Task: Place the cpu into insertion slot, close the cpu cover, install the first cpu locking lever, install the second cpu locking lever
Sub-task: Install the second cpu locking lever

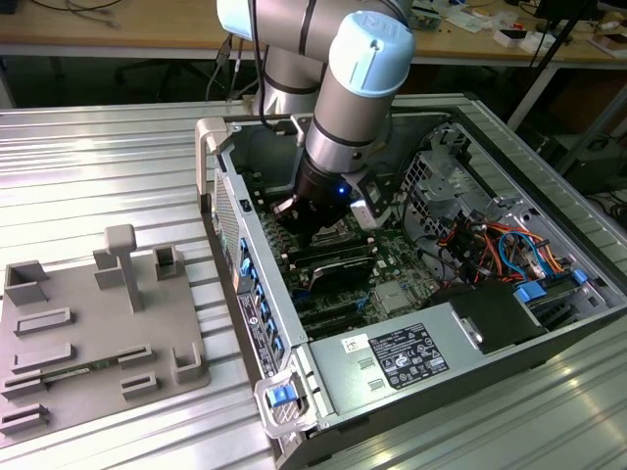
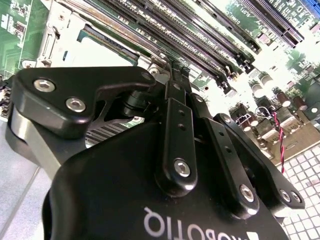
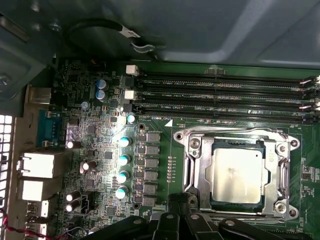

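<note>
Your gripper (image 2: pixel 172 80) nearest the lens, fingers pressed together, cpu (image 3: pixel 237 172) seated in insertion slot (image 3: pixel 192 172), lower right, cpu cover (image 3: pixel 235 135) around it.

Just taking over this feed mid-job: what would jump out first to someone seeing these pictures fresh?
The big grey robot arm reaching down into the open computer case on the ribbed metal table in the exterior view. In the first wrist view, the chip sits in its socket, ringed by the silvery metal cover, beside the long black memory slots. The black gripper hangs just above that board.
</note>
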`<state>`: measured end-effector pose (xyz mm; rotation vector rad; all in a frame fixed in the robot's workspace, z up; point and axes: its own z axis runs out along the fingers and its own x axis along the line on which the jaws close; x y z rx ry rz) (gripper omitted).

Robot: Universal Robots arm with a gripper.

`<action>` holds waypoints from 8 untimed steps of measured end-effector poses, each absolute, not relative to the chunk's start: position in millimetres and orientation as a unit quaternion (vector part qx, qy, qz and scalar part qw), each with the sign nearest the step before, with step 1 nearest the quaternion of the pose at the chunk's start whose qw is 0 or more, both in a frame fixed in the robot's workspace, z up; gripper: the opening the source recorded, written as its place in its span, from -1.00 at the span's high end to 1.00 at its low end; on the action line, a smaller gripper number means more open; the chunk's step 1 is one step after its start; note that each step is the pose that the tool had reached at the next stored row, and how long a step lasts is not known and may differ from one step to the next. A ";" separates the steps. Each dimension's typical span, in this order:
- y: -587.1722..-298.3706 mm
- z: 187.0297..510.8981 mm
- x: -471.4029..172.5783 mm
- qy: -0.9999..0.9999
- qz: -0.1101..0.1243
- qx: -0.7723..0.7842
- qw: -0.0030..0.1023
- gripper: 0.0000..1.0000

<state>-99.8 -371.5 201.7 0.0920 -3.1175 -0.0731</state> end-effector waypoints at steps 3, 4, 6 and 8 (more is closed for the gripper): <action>-372.3 199.6 -99.9 -0.999 -0.023 0.029 0.011 0.79; -372.7 199.3 -100.0 -0.999 -0.023 0.029 0.011 0.79; -372.8 199.4 -99.9 -0.999 -0.023 0.029 0.011 0.79; -372.8 200.8 -99.8 -0.999 -0.024 0.029 0.011 0.79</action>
